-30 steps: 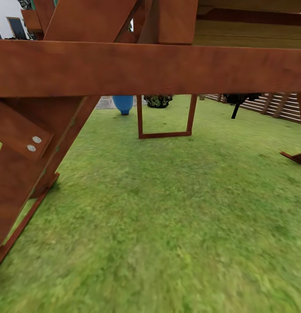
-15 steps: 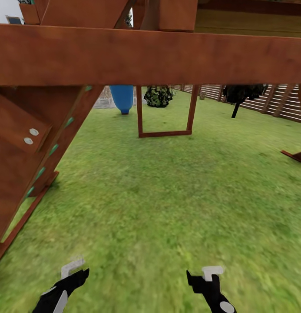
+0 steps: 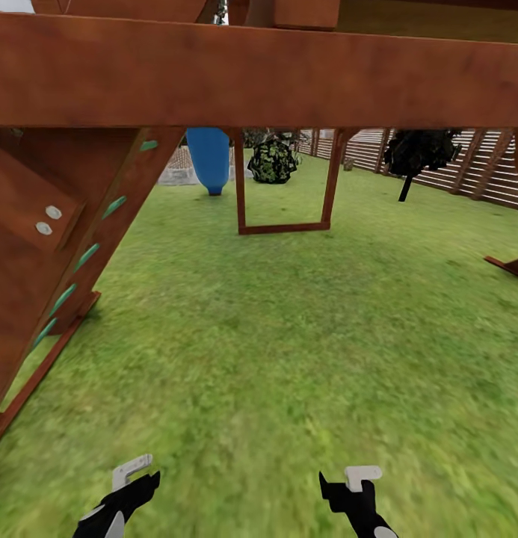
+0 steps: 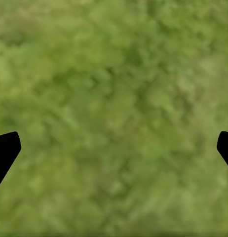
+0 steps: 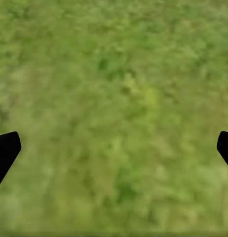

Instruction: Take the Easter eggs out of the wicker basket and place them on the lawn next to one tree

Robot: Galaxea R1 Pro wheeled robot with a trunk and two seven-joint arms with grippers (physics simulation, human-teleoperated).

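Facing a big brown wooden frame [image 3: 259, 75], the head view runs, from the left, past a slanted leg [image 3: 57, 246] with 2 bolts and green rungs, a blue slide end [image 3: 210, 158], a round bush [image 3: 273, 161], a smaller wooden frame [image 3: 285, 190], a dark thin-trunked tree [image 3: 417, 153] and a slatted fence [image 3: 475, 172] at the far right. Lawn [image 3: 288, 336] spreads under and beyond it all. Low in the head view sit the left gripper [image 3: 128, 486] and, to its right, the right gripper [image 3: 356, 486]. Each wrist view looks down on bare grass between 2 black fingertips [image 4: 5, 150] [image 5: 5, 150] spread wide apart, so both grippers are open and carry nothing. No basket, eggs or pale-trunked tree can be seen from here, so I judge the robot is on its way and the task looks barely begun: finding the basket, lifting out all 3 eggs and setting them by 1 tree all appear left to do.
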